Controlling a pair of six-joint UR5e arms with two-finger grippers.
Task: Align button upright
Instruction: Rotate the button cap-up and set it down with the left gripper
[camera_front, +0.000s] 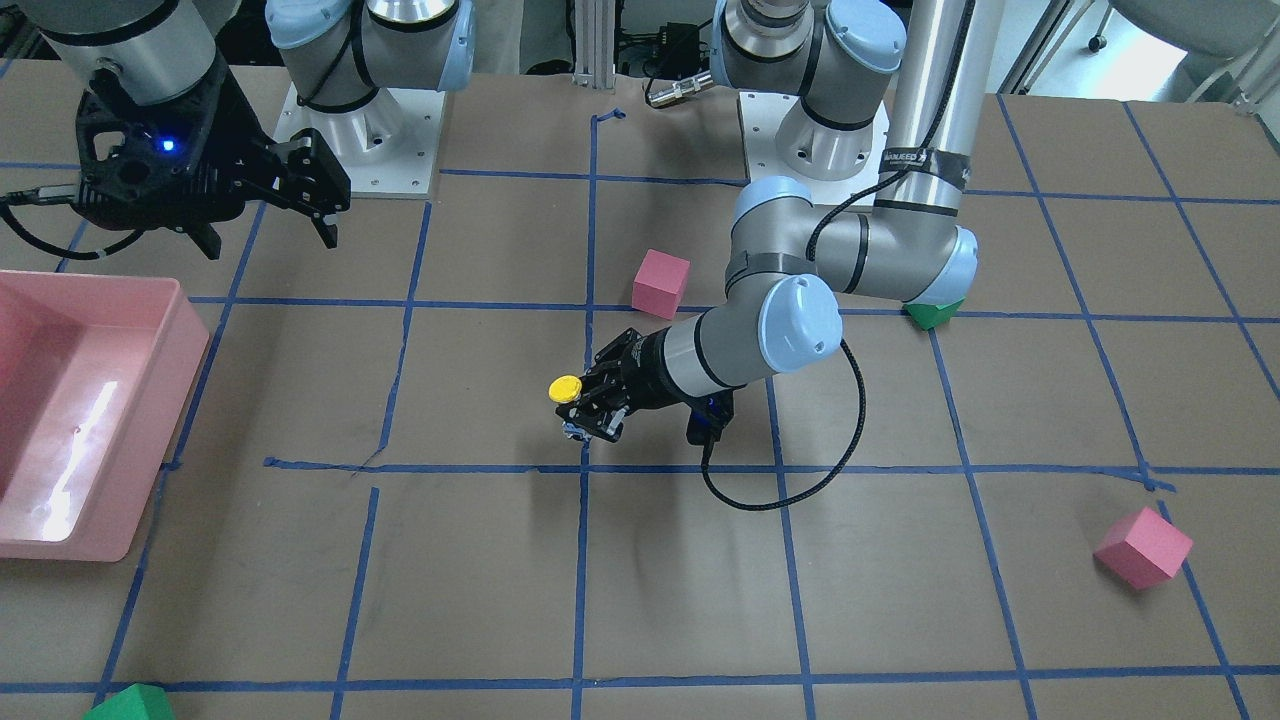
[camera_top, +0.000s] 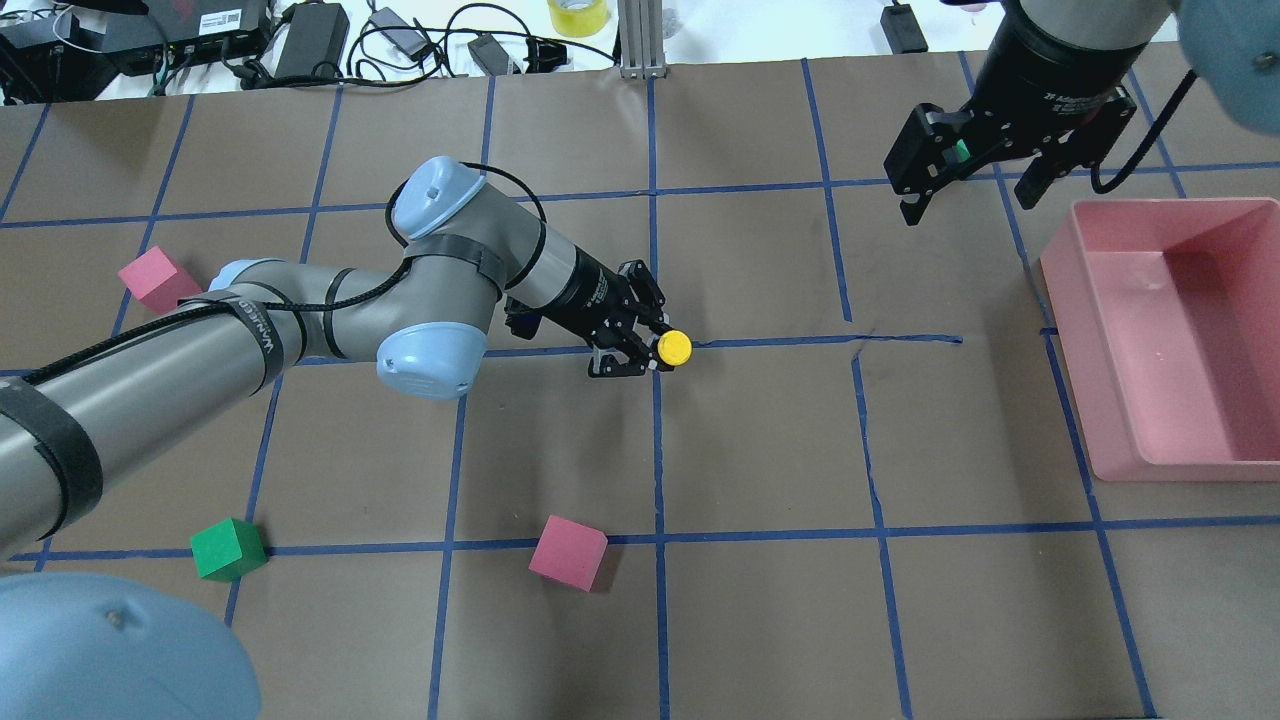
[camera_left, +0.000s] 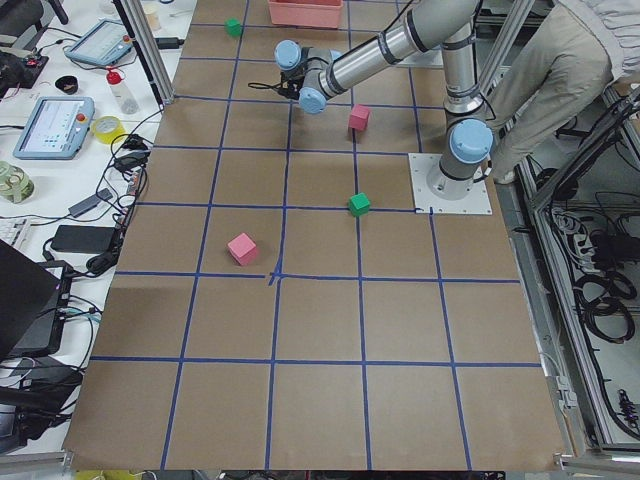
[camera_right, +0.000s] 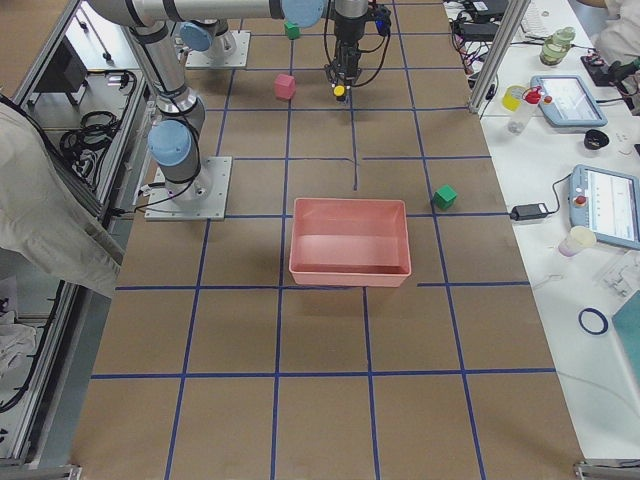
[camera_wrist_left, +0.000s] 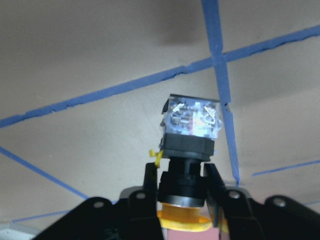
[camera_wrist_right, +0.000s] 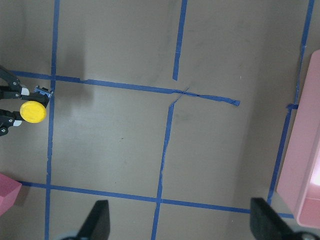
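The button (camera_top: 674, 347) has a yellow dome cap, a black body and a clear-white base block. My left gripper (camera_top: 640, 345) is shut on its black body near the table's middle, cap uppermost. In the front-facing view the cap (camera_front: 565, 389) sits above the fingers (camera_front: 600, 400). The left wrist view shows the base block (camera_wrist_left: 192, 117) pointing at the paper, the pads (camera_wrist_left: 150, 182) clamping the body, the cap (camera_wrist_left: 182, 220) nearest the camera. Whether the base touches the table I cannot tell. My right gripper (camera_top: 975, 185) is open and empty, high at the far right.
A pink bin (camera_top: 1175, 335) stands at the right. Pink cubes (camera_top: 567, 552) (camera_top: 155, 278) and a green cube (camera_top: 228, 548) lie on my left side; another green cube (camera_right: 444, 196) lies beyond the bin. Blue tape lines grid the brown paper.
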